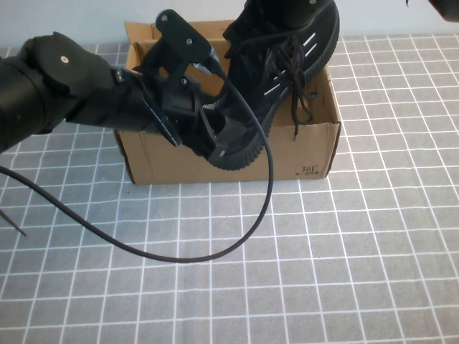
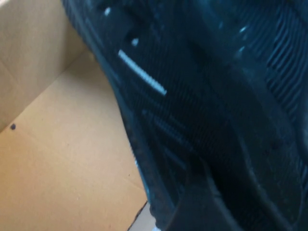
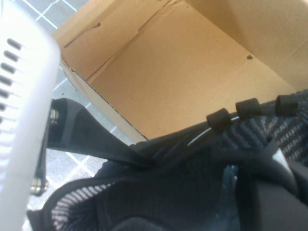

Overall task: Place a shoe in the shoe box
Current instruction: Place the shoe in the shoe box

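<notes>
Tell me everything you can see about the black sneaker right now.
The black knit sneaker has thin white side stripes, loose black laces hanging over the brown cardboard shoe box's front wall, and a ribbed black sole. It is tilted, held above the open box. The left pincer grips its lower end; the right pincer holds its tongue.

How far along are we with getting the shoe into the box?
Done: the shoe is lifted and over the open shoe box, tilted, its heel end across the front wall. In hand: the left gripper clamps the heel end; the right gripper sits at the tongue at the high view's top edge. Left: lower it inside and release; the box floor is bare.
</notes>
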Available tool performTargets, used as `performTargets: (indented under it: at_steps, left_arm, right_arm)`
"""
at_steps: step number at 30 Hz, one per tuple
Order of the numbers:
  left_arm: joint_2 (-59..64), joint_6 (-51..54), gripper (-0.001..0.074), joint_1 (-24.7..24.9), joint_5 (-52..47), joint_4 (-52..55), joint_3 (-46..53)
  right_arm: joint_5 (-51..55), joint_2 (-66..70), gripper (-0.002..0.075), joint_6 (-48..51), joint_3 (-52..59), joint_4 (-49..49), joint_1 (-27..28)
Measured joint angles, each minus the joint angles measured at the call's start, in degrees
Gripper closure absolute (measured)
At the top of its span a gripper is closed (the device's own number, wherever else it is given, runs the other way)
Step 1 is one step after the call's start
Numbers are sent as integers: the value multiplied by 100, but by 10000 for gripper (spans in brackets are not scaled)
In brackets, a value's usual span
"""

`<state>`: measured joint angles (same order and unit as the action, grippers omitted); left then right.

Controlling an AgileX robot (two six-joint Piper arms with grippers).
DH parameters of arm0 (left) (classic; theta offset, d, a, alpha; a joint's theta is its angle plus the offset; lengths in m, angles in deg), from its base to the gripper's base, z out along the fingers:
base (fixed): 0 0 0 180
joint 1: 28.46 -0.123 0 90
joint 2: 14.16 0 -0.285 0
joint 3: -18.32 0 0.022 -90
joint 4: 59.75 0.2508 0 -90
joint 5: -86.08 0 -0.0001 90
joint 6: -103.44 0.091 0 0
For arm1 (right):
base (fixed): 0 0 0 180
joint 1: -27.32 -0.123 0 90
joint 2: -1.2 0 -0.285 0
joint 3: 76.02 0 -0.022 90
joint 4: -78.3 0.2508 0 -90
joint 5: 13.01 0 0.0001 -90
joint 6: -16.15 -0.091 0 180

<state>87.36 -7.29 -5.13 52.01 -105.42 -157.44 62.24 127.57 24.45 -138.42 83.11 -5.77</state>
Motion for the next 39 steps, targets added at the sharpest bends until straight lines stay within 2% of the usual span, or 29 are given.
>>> performTargets:
  at_steps: [4,13,25,27,34,39]
  left_arm:
    - [0,-252,398,0,14,212,0]
    - [0,-307,650,0,201,338,0]
    - [11,-153,651,0,441,364,0]
    - [20,-103,651,0,465,379,0]
    - [68,-30,670,0,429,517,12]
    - [68,-8,671,0,397,564,-25]
  right_arm:
    - [0,0,733,61,0,63,0]
    - [0,0,733,83,0,122,0]
    - [-45,-20,711,83,0,122,0]
    - [-71,-31,673,83,0,122,0]
    - [-210,-123,436,83,-9,143,0]
    - [-210,-197,402,83,-9,33,0]
